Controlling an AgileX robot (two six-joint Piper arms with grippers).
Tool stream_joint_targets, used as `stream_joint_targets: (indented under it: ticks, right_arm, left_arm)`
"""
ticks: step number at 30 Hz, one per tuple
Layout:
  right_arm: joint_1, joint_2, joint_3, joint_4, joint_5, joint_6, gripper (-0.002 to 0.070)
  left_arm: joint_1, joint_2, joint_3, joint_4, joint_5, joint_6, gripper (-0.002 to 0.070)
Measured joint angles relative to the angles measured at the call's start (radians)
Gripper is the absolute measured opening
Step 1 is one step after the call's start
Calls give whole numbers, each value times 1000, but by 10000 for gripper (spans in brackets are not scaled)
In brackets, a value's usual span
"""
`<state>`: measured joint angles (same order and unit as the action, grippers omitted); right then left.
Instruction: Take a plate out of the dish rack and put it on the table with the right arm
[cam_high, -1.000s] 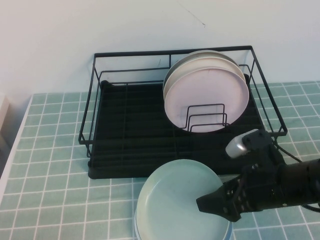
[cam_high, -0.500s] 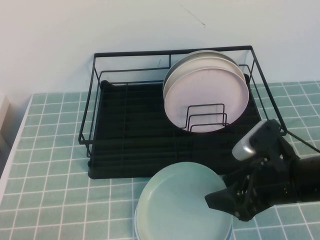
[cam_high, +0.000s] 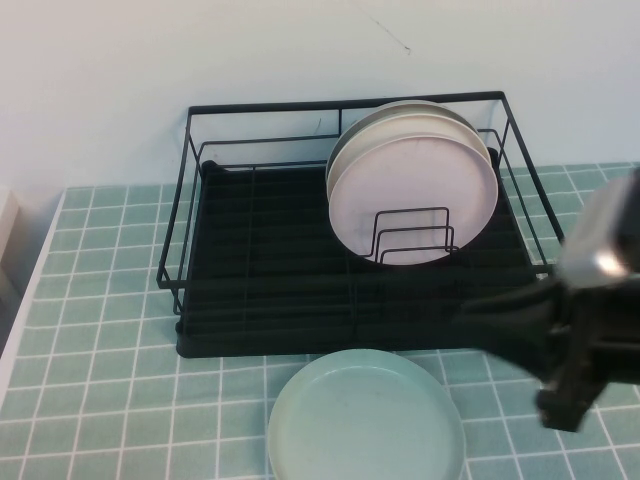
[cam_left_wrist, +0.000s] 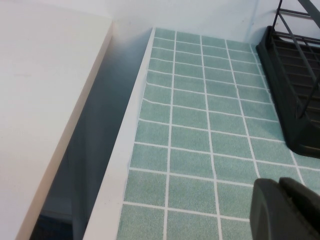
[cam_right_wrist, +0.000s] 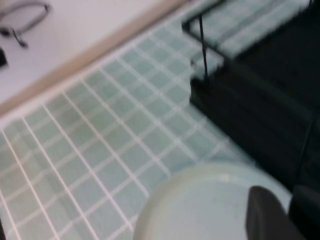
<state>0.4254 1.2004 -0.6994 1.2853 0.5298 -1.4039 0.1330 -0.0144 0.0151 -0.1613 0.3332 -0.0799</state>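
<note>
The pale mint-green plate (cam_high: 365, 420) lies flat on the tiled table (cam_high: 100, 300) just in front of the black wire dish rack (cam_high: 250, 250). My right gripper (cam_high: 480, 320) hangs blurred above the plate's right side, clear of it. In the right wrist view the right gripper (cam_right_wrist: 282, 192) is nearly shut and empty, with the plate (cam_right_wrist: 200, 210) below its fingers and the rack (cam_right_wrist: 260, 100) beyond. My left gripper (cam_left_wrist: 280, 184) is shut and empty over bare tiles at the table's left end, out of the high view.
A pale pink plate (cam_high: 410, 190) stands upright in the rack's right half, with other pale plates behind it. The rack's left half holds nothing. In the left wrist view the rack's corner (cam_left_wrist: 295, 100) and the table's white left edge (cam_left_wrist: 125, 150) show.
My right gripper has let go of the mint-green plate and risen up and to the right. The plate now lies flat on the table.
</note>
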Motion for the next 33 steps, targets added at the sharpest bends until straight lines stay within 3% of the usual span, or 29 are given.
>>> stream_joint_targets:
  ticks: [2,5,15,27,30,33]
  right_arm:
    - [0,-110,0,-20,0,18,56]
    - [0,-267,0,-63,5,23,15]
    - [0,-677,103,-312,-25,123,-1]
    - [-6,-1065,344,-453,-320,159,-1]
    - [-70,-1106,407,-621,-364,411,-1]
    - [-202,-1145,459,-887,-308,778,-1]
  left_arm:
    - [0,0,0,0,0,0,-3]
    - [0,0,0,0,0,0,-3]
    - [0,0,0,0,0,0,-3]
    - [0,0,0,0,0,0,-3]
    - [0,0,0,0,0,0,-3]
    - [0,0,0,0,0,0,-3]
